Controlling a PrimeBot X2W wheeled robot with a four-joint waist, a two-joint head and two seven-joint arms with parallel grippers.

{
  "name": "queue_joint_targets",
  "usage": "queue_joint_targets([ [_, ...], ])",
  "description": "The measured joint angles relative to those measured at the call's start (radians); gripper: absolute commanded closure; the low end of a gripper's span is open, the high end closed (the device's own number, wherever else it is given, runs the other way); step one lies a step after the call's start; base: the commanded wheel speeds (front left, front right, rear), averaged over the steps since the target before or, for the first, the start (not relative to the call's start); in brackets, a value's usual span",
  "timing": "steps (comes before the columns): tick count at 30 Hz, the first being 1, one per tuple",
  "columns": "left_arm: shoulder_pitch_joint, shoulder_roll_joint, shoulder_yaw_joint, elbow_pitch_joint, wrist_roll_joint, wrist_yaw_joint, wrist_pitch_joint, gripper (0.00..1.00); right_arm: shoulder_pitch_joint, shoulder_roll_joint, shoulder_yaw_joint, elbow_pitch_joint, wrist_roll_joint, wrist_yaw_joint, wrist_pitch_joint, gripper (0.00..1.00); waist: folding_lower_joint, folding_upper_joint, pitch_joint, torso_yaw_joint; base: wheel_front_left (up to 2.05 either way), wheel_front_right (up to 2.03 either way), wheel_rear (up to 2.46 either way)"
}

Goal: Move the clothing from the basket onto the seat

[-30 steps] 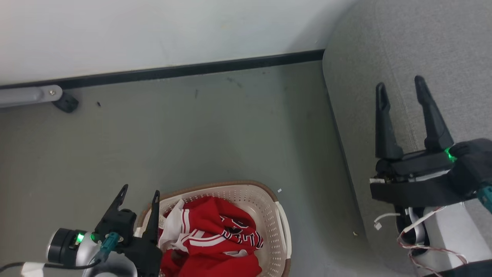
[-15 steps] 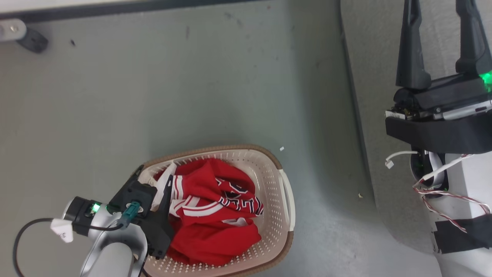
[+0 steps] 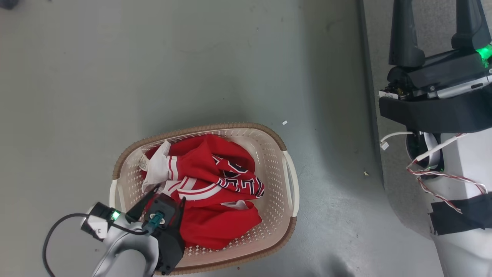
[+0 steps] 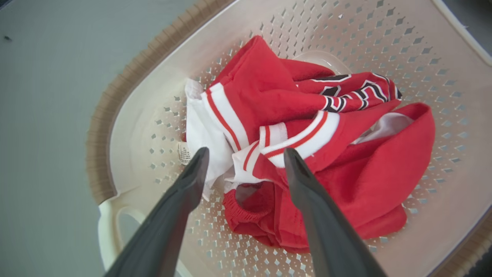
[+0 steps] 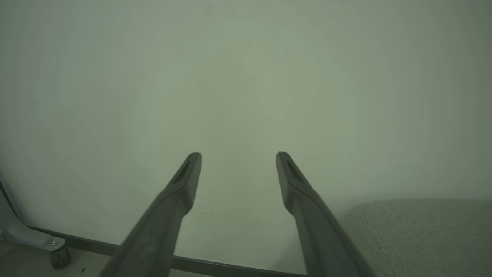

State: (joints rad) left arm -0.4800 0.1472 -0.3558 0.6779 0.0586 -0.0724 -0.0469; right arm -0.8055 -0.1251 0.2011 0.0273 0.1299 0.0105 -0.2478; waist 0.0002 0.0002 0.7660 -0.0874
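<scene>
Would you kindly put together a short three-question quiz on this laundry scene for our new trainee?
1. True or false: the left claw is open, its fingers pointing at the clothing inside the basket.
2. Pick one: the right claw points towards A) the basket, B) a pale wall, C) a person's hand.
3. Fill the gap: the basket stands on the ____, beside the grey seat.
Key: 1 true. 2 B. 3 floor.
</scene>
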Motion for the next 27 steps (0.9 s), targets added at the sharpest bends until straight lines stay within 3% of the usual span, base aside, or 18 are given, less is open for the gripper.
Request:
queue_joint_targets([
  [27,-0.137,-0.003,-0.08,0.203,0.077,-0.016,-0.031,0.0,-0.111,0.036,0.073,-0.011,-0.016,0.0,0.0,0.0,-0.0001,-0.0001,0.103,-0.055,0.0,0.0,0.0],
])
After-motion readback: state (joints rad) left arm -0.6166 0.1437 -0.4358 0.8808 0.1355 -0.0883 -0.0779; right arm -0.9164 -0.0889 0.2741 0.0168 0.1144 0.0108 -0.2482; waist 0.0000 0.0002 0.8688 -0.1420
